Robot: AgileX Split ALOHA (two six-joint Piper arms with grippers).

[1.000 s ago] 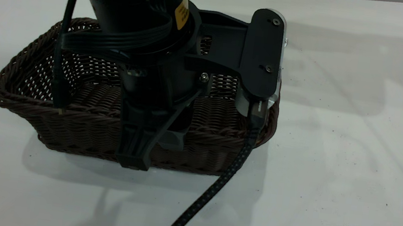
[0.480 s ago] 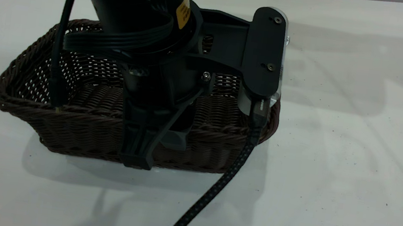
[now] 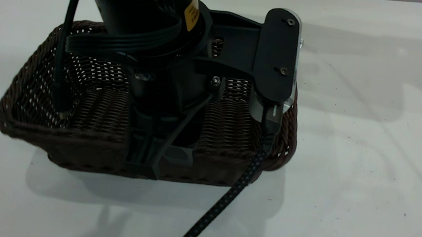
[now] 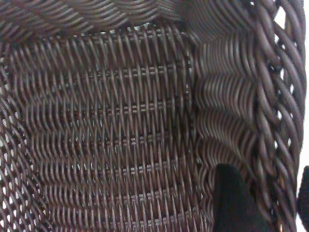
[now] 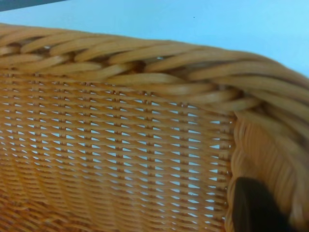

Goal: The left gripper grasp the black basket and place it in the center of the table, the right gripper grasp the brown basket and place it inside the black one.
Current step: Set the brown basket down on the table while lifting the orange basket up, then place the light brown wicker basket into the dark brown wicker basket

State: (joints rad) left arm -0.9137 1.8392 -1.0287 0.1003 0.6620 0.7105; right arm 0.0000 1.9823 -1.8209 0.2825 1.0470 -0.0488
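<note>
On the white counter, the left gripper, its fingers now open over the near wall, has dragged the black basket slightly rightward, probably toward centre; the right gripper's fingers I cannot tell.

The left gripper straddles the near long wall of the black basket, one finger inside against the weave and the other outside it, so that wall and its braided rim fill the gap between the fingers. Beyond the outer finger the table lies open toward the right and the near edge, crossed only by a braided cable trailing from the wrist. Around the right gripper's dark finger, the brown basket wall and thick rim crowd close.
</note>
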